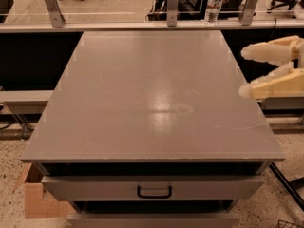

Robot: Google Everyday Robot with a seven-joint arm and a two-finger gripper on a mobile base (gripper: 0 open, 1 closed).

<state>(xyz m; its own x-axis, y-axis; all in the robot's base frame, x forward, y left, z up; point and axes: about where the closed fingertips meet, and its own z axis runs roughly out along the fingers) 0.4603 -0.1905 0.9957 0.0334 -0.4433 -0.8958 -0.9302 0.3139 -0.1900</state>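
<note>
We see one gripper at the right of the view. Its two pale fingers are spread apart with nothing between them, tips pointing left at the right edge of the single grey cabinet top. Under the top's front edge two drawers stand slightly out, the upper bearing one black handle. One cardboard box sits on the floor at lower left. Behind the top we count three metal posts and one water bottle.

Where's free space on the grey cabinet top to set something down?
The grey flat cabinet top is free from the back rail to the front edge, left side to middle. Tight only at the right edge, where the cream two-finger gripper hangs open.
</note>
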